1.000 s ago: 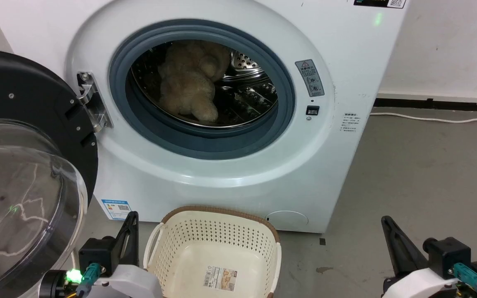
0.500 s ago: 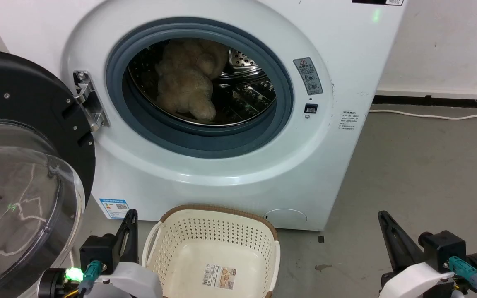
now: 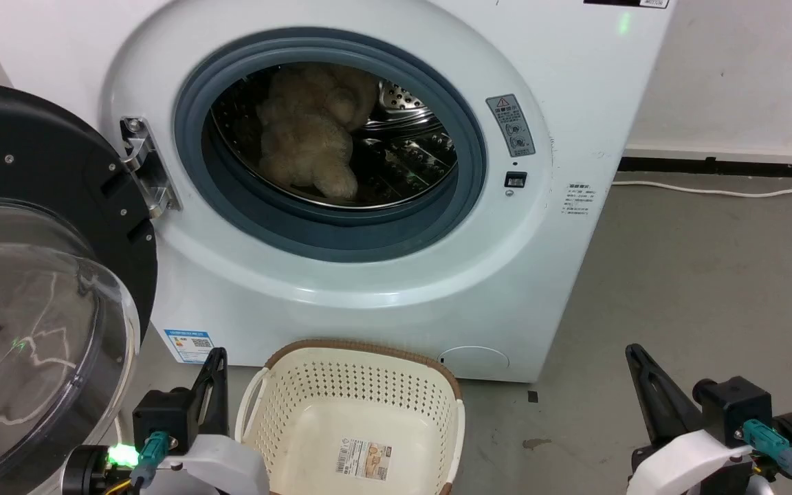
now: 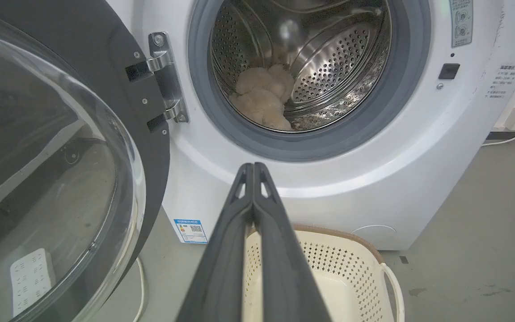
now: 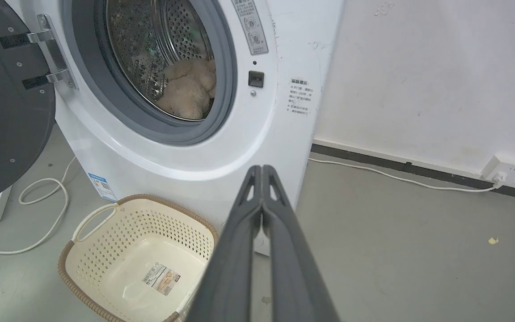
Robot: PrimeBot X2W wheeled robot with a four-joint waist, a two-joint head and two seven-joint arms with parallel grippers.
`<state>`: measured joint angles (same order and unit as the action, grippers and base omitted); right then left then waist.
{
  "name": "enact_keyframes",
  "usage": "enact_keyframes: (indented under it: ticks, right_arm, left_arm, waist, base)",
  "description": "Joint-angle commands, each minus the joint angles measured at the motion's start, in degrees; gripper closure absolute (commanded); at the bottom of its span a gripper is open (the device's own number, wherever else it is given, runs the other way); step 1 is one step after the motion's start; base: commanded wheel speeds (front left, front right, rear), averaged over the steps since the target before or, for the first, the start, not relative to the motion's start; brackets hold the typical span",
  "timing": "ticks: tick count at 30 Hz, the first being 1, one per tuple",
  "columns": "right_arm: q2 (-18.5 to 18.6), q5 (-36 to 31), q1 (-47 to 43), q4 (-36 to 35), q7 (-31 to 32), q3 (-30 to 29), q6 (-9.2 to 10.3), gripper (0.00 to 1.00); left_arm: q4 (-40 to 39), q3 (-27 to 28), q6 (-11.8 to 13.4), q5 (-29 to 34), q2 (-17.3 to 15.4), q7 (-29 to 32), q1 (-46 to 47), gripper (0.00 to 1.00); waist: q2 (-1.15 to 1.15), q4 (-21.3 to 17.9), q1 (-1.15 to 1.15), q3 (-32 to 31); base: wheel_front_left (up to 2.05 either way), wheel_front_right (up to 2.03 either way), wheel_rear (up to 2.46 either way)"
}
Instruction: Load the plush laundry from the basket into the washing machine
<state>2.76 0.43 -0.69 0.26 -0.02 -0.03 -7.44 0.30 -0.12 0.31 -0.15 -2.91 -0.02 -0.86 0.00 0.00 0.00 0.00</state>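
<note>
The plush laundry [image 3: 310, 141] lies inside the washing machine [image 3: 382, 295], a fluffy beige-tan heap slumped on the left of the drum [image 4: 329, 67], set back from the porthole's edge; the drum is bright perforated steel with a raised rib just right of the toy; a thick grey gasket [image 3: 341, 237] rings the round opening, and the white front swells around it in a smooth curve. The door [image 3: 31, 330] stands swung wide to the left on a metal hinge [image 3: 145, 165], its black rim flat and its clear bubble bulging toward the near side, taking up the near-left room. The basket [image 3: 368, 347] sits on the floor just in front of the machine's base; it is rounded-rectangular cream plastic with perforated walls, a brown woven-look rim and white side handles, and a label sticker [image 3: 366, 459] shows on its smooth bottom.

The left gripper [image 4: 254, 167] hangs just beside the basket's left side, between it and the door, its two long dark fingers pressed together on nothing; the right gripper [image 5: 262, 169] is well to the right of the basket over open grey floor [image 3: 698, 289], its fingers likewise pressed together and empty. To the right of the machine the floor runs wide to a pale wall [image 5: 418, 67], where a white cable [image 3: 726, 194] trails beside the dark skirting.
</note>
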Motion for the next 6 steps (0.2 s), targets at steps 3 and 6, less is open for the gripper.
enact_keyframes:
  ticks: [3, 6]
  right_arm:
    - [0.11, -0.43, 0.69, -0.26, 0.02, 0.03, -0.05, 1.00]
    - [0.11, -0.43, 0.69, -0.26, 0.02, 0.03, -0.05, 1.00]
  left_arm:
    - [-0.30, 0.12, -0.31, 0.15, 0.03, 0.02, 0.86, 1.00]
    - [-0.30, 0.12, -0.31, 0.15, 0.03, 0.02, 0.86, 1.00]
  waist:
    - [0.00, 0.00, 0.00, 0.00]
    - [0.00, 0.00, 0.00, 0.00]
  base:
    - [0.00, 0.00, 0.00]
    - [0.00, 0.00, 0.00]
